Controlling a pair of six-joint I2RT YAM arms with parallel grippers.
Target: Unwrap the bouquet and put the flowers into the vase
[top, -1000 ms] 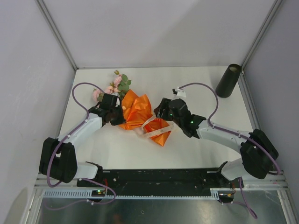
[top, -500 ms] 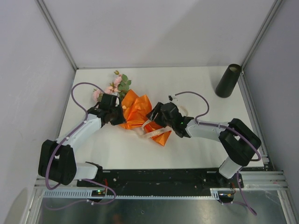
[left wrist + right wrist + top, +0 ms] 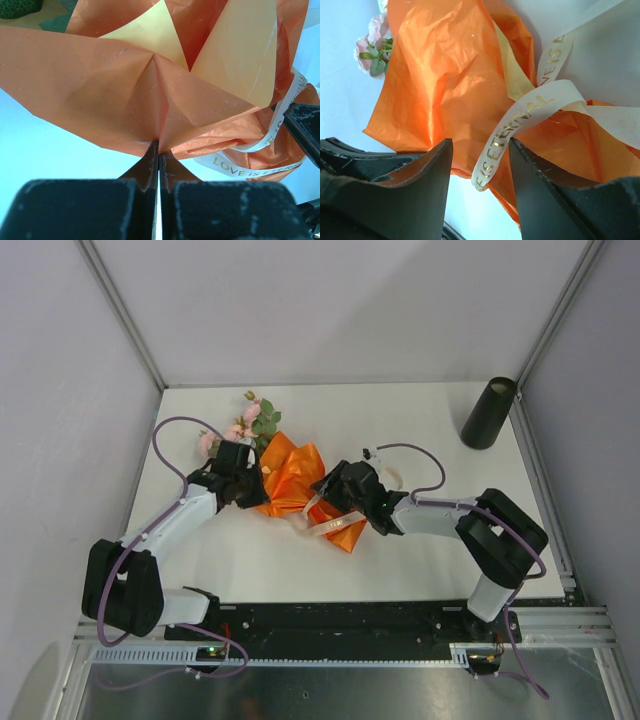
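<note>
The bouquet [image 3: 295, 480] lies mid-table, its orange-yellow paper [image 3: 125, 85] spread out and its cream ribbon [image 3: 520, 120] loose across it. Pink flowers [image 3: 250, 420] with green leaves stick out at its far left end, and show again in the right wrist view as flowers [image 3: 370, 47]. My left gripper [image 3: 159, 146] is shut on a fold at the paper's edge, at the bouquet's left side [image 3: 258, 485]. My right gripper [image 3: 480, 142] is open at the bouquet's right side [image 3: 325, 490], a ribbon loop hanging between its fingers without being pinched. The black vase [image 3: 489, 412] stands upright at the far right.
Grey walls with metal corner posts [image 3: 120, 310] close in the white table [image 3: 400, 420] on three sides. The vase stands close to the right wall. A black rail [image 3: 330, 625] runs along the near edge by the arm bases.
My right gripper has slid left onto the bouquet, its arm folding inward, and now straddles the ribbon. The left arm and the paper it holds have stayed put.
</note>
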